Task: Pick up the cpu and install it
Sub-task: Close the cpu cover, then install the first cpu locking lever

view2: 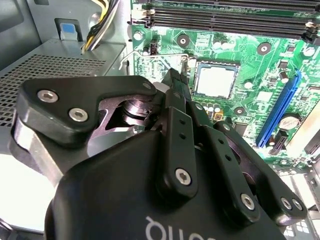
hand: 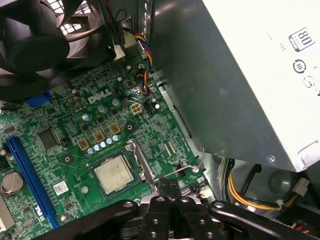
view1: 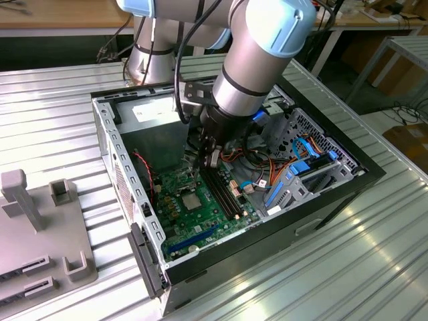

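Cpu [view1: 190, 201] sits flat in its socket on the green board [view1: 221, 214], centre of the exterior view; also seen in both wrist views [view2: 215, 81] [hand: 114, 173]. Tool [view1: 208, 158] hangs inside the open case [view1: 107, 134], just above and beside the socket, near the RAM slots [view1: 224, 190]. Fingers [hand: 169, 187] look pressed together with nothing between them, though the tips are partly hidden. Socket lever [hand: 182, 169] appears raised. Grey fixture [view1: 40, 227] lies lower left on the surface [view1: 334, 267].
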